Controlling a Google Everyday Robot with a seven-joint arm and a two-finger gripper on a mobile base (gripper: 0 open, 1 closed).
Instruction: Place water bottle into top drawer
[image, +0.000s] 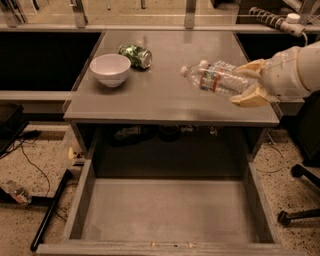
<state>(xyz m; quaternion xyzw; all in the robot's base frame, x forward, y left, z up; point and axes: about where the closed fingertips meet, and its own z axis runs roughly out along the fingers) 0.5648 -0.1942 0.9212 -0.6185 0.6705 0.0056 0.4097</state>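
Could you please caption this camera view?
Tan gripper shut on clear ribbed plastic water bottle, held sideways above grey tabletop; open grey top drawer below.

The white arm (295, 72) reaches in slanting down from the right edge, above the right side of the table (165, 100), its tool (248, 84) pointing left with two tan fingers (252, 67), upper and lower, clamped on the water bottle's (215, 80) base end.
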